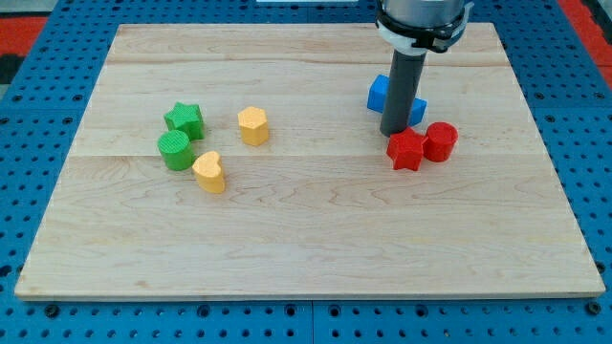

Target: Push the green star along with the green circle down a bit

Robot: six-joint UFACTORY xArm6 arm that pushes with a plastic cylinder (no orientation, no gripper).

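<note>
The green star [184, 118] lies at the view's left on the wooden board [306, 239]. The green circle [175, 151] sits just below it, touching or nearly touching. My tip [394, 132] is far to the view's right of both green blocks, right beside the red star [405, 150] and in front of a blue block [382, 93]. It touches neither green block.
A yellow heart [209, 172] lies just right of and below the green circle. A yellow hexagon [252, 125] sits right of the green star. A red cylinder [441, 141] sits beside the red star. The blue block is partly hidden by the rod.
</note>
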